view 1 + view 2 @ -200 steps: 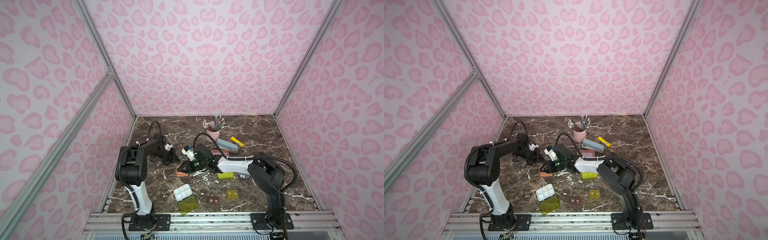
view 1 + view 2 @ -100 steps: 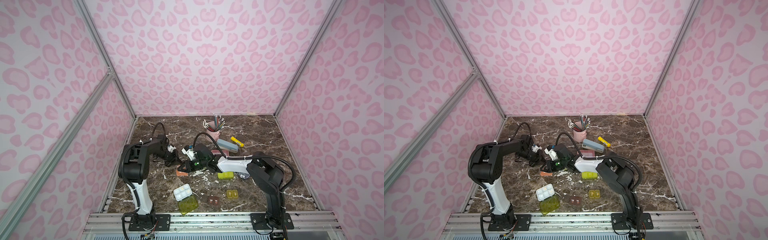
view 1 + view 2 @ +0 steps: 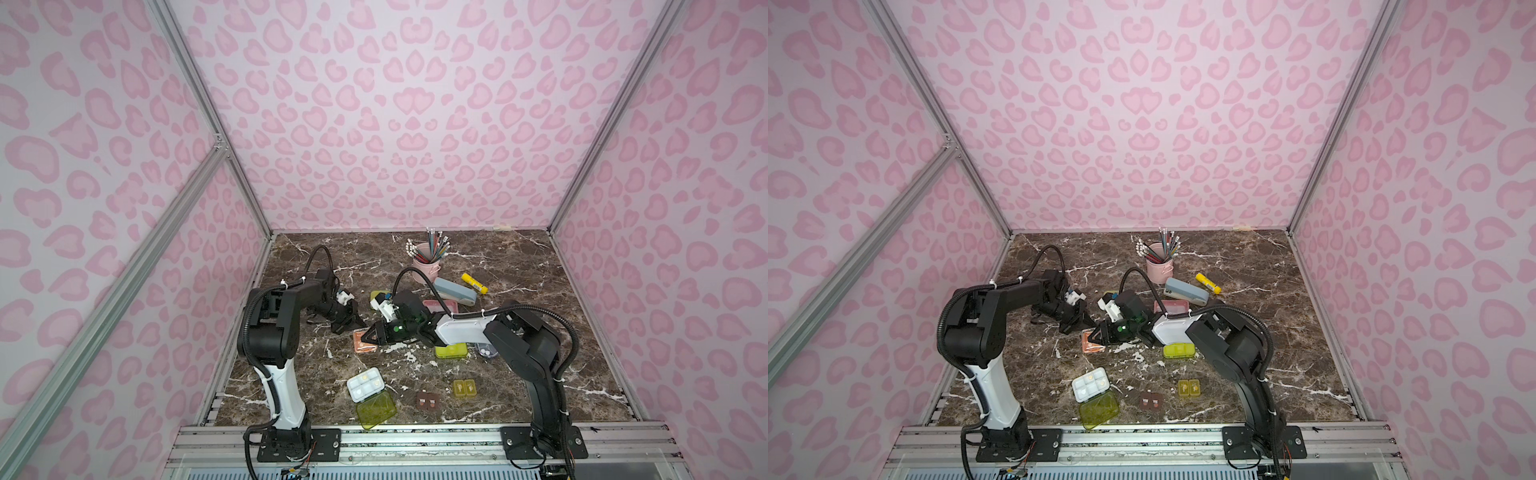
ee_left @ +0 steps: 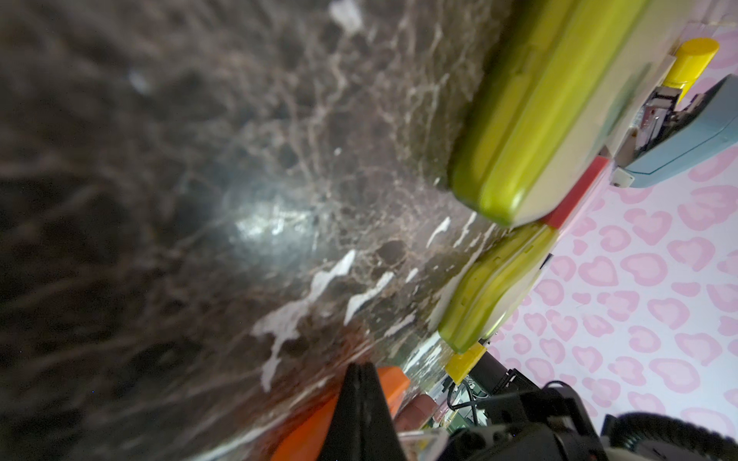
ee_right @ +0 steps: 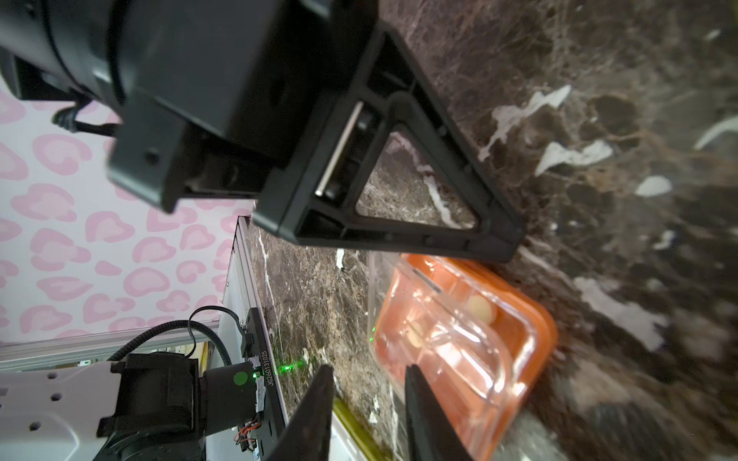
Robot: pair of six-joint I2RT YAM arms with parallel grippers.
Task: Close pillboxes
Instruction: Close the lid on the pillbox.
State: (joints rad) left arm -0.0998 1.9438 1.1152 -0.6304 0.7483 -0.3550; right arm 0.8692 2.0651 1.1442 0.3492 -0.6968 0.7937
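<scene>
The shut, empty left claw (image 3: 360, 323) has moved closer to the orange pillbox (image 3: 363, 344); the right claw (image 5: 368, 371) stays partly open beside its clear lid (image 5: 451, 319), gripping nothing

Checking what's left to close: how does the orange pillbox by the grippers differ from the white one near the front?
The orange pillbox has a clear lid over its base; the white pillbox has a yellow-green lid flung flat open beside it. The orange pillbox lies at the tips of the left gripper and right gripper; the white pillbox lies alone. Both rest on the table and hold pills.
</scene>
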